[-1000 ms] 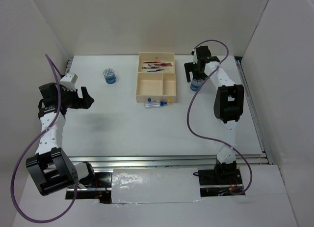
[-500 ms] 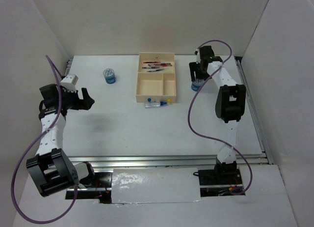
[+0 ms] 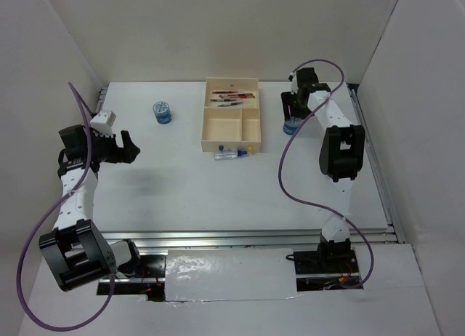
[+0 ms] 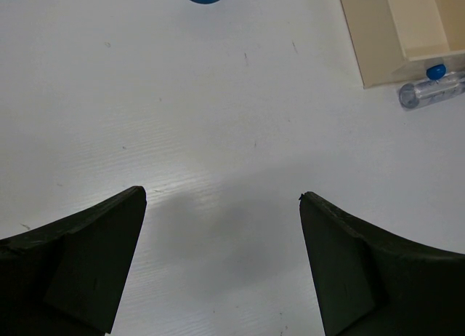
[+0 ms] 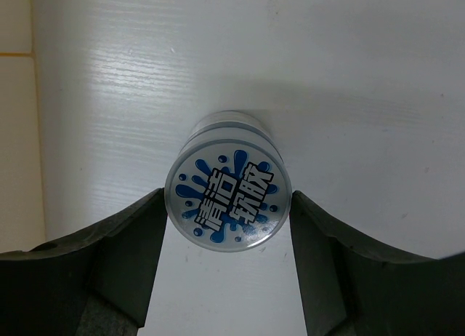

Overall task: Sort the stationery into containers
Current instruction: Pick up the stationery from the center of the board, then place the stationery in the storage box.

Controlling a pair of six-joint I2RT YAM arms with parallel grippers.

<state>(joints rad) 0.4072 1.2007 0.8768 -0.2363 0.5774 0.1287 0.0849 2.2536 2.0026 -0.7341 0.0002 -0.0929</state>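
The right gripper straddles a small round tub with a blue-splash lid. The tub stands upright on the white table, just right of the cream tray. Both fingers lie flush against the lid's rim — clamped on it, as far as the wrist view shows, with the tub apparently not yet lifted. It looks like a rigid plastic pot, light and smooth-walled, so it may slip or twist. The safest hold is probably across its full width, low enough to catch the body rather than just the lid's lip. The left gripper hangs spread wide and empty over bare table. A second tub sits left of the tray.
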